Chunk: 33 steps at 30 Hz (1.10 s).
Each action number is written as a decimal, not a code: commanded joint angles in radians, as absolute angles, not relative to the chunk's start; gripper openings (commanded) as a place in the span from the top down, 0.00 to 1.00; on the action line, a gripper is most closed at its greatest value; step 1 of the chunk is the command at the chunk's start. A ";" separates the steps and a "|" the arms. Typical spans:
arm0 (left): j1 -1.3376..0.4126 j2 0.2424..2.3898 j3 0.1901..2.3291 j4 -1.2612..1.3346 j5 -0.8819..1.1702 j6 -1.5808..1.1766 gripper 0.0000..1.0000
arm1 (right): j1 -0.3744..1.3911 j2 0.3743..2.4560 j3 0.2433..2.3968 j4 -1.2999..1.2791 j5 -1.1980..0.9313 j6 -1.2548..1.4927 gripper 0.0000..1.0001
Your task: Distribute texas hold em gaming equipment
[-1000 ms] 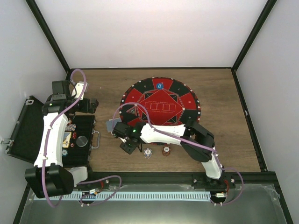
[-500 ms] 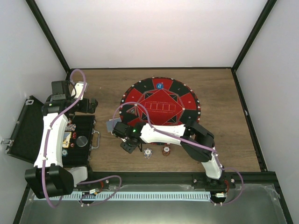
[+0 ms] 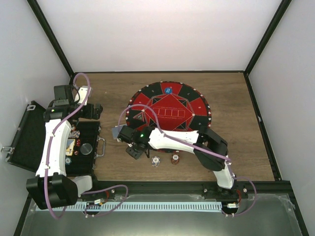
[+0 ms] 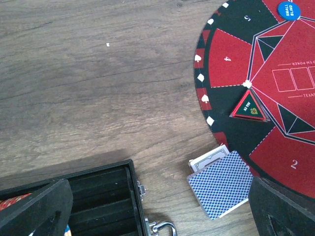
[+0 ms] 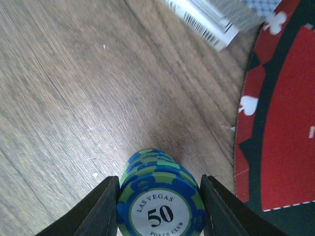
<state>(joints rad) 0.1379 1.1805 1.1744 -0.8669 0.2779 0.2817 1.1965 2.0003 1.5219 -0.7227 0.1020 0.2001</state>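
My right gripper (image 5: 160, 209) is shut on a small stack of blue-and-green poker chips (image 5: 160, 194) marked 50, held low over the wood beside the round red-and-black poker mat (image 5: 280, 123). In the top view this gripper (image 3: 134, 150) is left of the mat (image 3: 170, 110). The grey-blue-backed cards (image 4: 222, 183) lie at the mat's left edge and also show in the top view (image 3: 118, 132). A blue marker disc (image 4: 288, 10) sits on the mat's far side. Two stacks of chips (image 3: 155, 161) (image 3: 174, 158) stand near the front. My left gripper (image 4: 157, 201) is open and empty above the black case (image 4: 98, 196).
The open black chip case (image 3: 83, 147) with its lid (image 3: 27, 137) lies at the left, with chips and a round black item inside. A small triangular marker (image 4: 249, 107) sits on the mat. White walls and black frame posts enclose the table.
My right gripper with the chip stack has shifted slightly up and left. The left arm has not moved.
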 commanded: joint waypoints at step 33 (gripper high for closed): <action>0.149 1.178 1.231 -0.915 0.329 0.281 0.00 | 0.856 2.232 1.706 -0.597 0.006 0.242 0.91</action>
